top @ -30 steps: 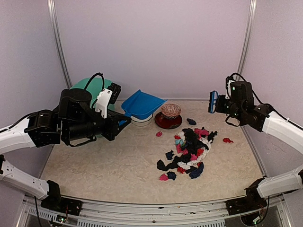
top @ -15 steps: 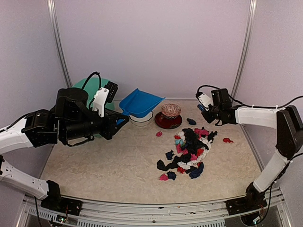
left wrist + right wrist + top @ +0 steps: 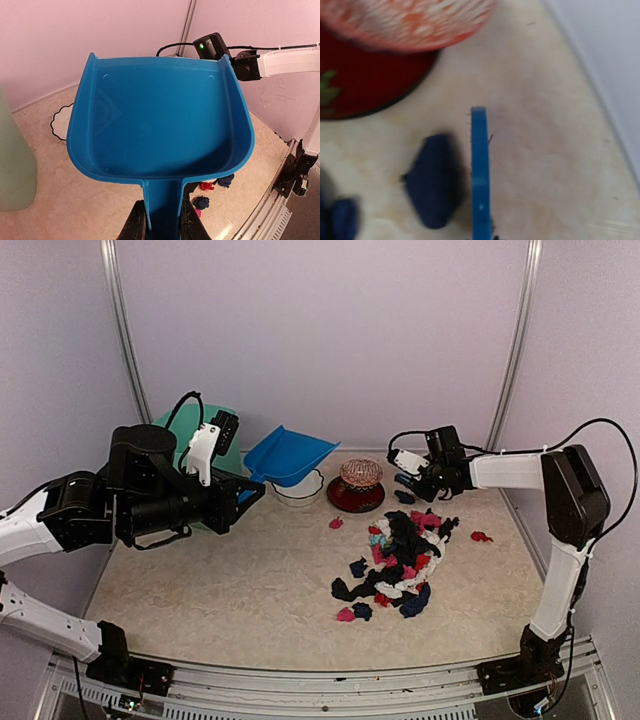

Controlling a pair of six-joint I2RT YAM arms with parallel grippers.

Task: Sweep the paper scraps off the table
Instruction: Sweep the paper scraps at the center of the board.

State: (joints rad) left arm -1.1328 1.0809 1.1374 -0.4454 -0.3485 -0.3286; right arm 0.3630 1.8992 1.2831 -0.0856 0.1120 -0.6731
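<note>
Pinches the dustpan (image 3: pixel 155 125) by its handle in the left jaws, clamps the brush (image 3: pixel 480 170) in the right jaws just beside a navy scrap (image 3: pixel 432 185) on the tabletop (image 3: pixel 230 580).

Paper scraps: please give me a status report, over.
Left gripper shut on dustpan, raised. Right gripper shut on brush, beside one stray scrap. Paper scraps piled, not yet swept. Red dish close by brush.

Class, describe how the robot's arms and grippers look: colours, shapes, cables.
Both have white tubular links and black joints. The left arm carries a white bracket and looping black cable; the right arm trails black cables. The left gripper and right gripper are black.
</note>
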